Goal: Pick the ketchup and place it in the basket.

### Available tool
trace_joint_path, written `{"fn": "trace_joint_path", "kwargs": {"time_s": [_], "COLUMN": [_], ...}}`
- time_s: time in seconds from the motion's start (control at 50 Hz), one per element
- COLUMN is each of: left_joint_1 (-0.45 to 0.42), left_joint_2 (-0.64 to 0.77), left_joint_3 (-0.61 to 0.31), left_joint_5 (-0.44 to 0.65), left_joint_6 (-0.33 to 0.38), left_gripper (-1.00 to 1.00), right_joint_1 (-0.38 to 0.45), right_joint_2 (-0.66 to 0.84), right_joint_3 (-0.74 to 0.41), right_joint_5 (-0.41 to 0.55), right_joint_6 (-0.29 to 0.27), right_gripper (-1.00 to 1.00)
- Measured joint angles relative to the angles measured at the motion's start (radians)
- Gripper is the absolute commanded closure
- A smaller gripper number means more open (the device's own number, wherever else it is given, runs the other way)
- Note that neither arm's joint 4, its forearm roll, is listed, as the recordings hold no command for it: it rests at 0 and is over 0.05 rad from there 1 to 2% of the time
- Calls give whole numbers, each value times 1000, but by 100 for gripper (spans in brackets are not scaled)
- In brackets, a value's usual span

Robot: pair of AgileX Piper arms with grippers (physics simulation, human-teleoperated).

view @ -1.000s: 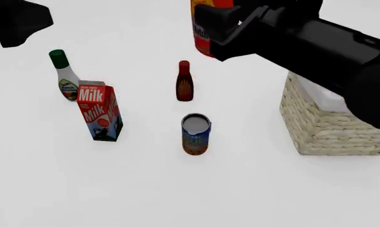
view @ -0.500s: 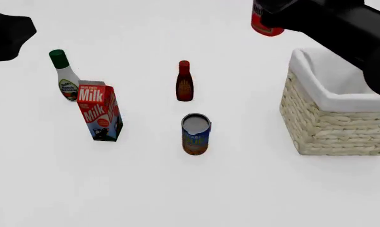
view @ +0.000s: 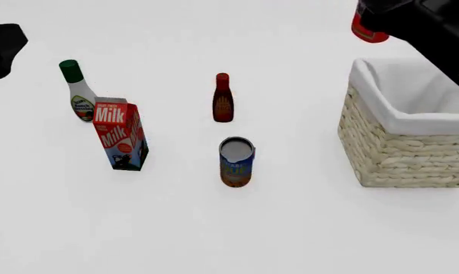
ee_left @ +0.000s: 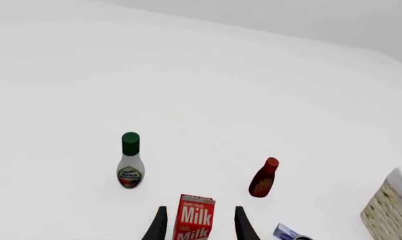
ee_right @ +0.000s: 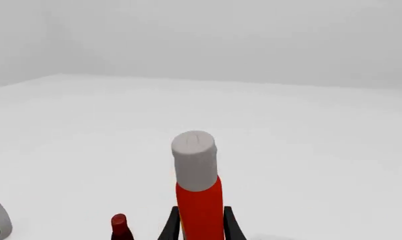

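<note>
White tabletop fills the front view, plain and unmarked, and the right wrist view shows a pale grey wall behind its far edge.

At the far right, the right gripper is clamped on the ketchup: its two dark fingers press against the orange-red body on either side, and the white cap stands above them. In the front view only the lower end of the ketchup shows, held in the air below the dark right arm, just beyond the far left corner of the basket and above the level of its rim. The basket stands at the right of the table, its white lining folded over the woven wall.

The left gripper hangs with its fingers spread apart and nothing between them; in its wrist view the milk carton shows below the gap. In the front view the left arm is a dark shape at the far left edge.

Counted on the table: one white bottle with a green cap at the far left, one milk carton just near and right of it, one dark red-brown bottle in the middle, one can nearer than that bottle, and one basket. One ketchup is in the air.
</note>
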Motion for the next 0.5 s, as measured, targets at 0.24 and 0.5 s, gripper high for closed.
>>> {"fn": "trace_joint_path", "kwargs": {"time_s": [0.24, 0.5], "left_joint_1": [8, 12], "left_joint_2": [-2, 0], "left_joint_3": [15, 19], "left_joint_5": [-16, -23], "left_joint_6": [-17, -31], "left_gripper": [-100, -100], "right_joint_1": [-88, -179], "right_joint_2": [20, 56], "right_joint_3": [25, 52], "right_joint_5": [-50, -108], "right_joint_6": [16, 32], "right_gripper": [100, 100]}}
